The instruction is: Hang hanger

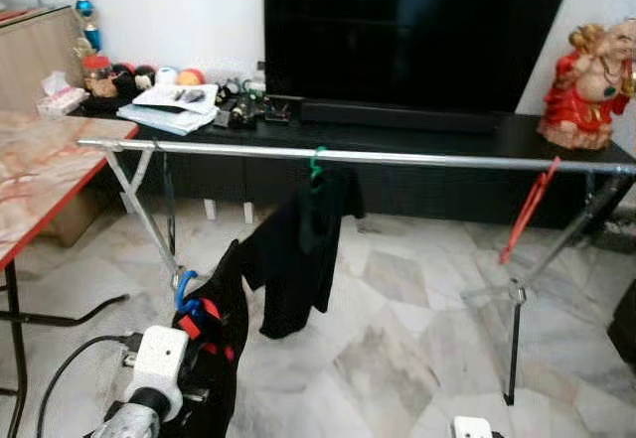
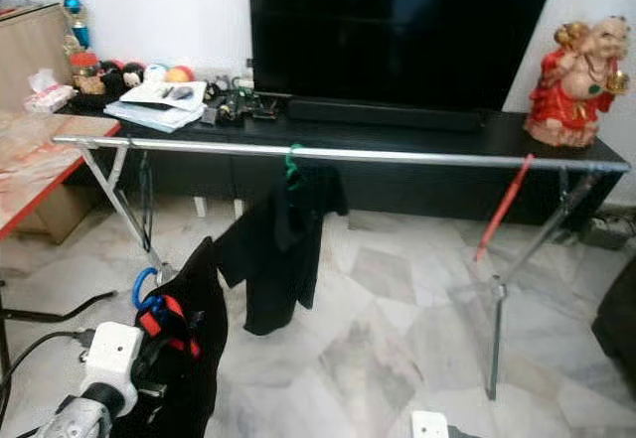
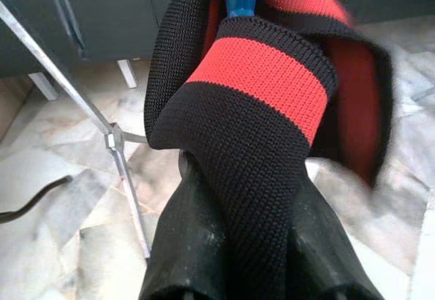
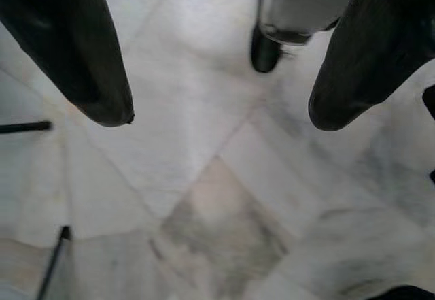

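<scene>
A silver clothes rail (image 1: 447, 161) spans the room at mid height. On it hangs a black garment (image 1: 298, 249) on a green hanger (image 1: 316, 168), and an empty red hanger (image 1: 527, 210) hangs near its right end. Low at the left, below the rail, my left gripper (image 3: 251, 245) is shut on a black garment with red bands (image 3: 265, 75) draped on a blue hanger (image 1: 185, 294). The blue hook sticks up above the cloth. My right gripper (image 4: 217, 120) hangs open over the marble floor, nothing between its fingers (image 4: 88, 62).
A marble-topped table (image 1: 40, 170) stands at the left, with a black metal leg on the floor beneath. Behind the rail is a black TV console (image 1: 517, 140) with clutter and a red statue (image 1: 591, 85). The rail's crossed legs (image 1: 514, 339) reach the floor at both ends.
</scene>
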You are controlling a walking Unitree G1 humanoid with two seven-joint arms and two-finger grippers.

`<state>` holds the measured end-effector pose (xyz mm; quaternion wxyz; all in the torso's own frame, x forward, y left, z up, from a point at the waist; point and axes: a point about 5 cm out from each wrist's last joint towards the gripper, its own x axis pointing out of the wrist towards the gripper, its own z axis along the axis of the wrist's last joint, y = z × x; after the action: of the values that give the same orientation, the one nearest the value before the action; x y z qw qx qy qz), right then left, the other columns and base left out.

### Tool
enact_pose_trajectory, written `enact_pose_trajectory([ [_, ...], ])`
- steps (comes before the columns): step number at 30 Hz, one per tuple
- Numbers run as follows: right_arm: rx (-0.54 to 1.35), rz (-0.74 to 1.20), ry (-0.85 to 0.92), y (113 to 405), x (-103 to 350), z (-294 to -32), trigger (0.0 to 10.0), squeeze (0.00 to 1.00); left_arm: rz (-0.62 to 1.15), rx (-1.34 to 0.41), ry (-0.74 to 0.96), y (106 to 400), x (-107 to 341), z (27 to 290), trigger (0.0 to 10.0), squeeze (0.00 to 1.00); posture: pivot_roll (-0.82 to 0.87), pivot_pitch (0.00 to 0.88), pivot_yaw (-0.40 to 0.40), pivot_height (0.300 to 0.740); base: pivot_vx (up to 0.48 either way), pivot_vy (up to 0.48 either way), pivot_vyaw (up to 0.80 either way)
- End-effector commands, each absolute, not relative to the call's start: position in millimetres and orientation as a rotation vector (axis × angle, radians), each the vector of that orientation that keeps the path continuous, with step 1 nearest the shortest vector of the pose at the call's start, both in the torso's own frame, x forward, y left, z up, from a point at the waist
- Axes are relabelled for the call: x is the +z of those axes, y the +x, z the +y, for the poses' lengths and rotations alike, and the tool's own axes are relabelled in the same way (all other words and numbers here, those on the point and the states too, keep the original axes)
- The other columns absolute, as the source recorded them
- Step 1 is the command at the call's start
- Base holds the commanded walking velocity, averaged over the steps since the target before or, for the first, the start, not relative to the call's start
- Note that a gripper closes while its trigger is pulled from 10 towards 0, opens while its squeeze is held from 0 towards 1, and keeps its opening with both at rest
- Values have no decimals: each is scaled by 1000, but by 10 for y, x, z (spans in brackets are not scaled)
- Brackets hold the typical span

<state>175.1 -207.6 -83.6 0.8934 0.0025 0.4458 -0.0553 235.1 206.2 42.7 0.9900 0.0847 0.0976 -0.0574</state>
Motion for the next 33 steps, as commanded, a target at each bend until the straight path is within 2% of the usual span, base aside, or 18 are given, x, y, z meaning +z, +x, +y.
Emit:
enact_pose_trajectory([
  [1,-110,911,17,1807,-818,-2025,10000,0,159,-108,196,2376,503,2102,10000,0,90,27,-30,740,0,-311,0],
  [33,-99,916,7,1817,-819,-2002,10000,0,154,-114,215,2383,507,2072,10000,0,93,33,-32,740,0,-318,0],
])
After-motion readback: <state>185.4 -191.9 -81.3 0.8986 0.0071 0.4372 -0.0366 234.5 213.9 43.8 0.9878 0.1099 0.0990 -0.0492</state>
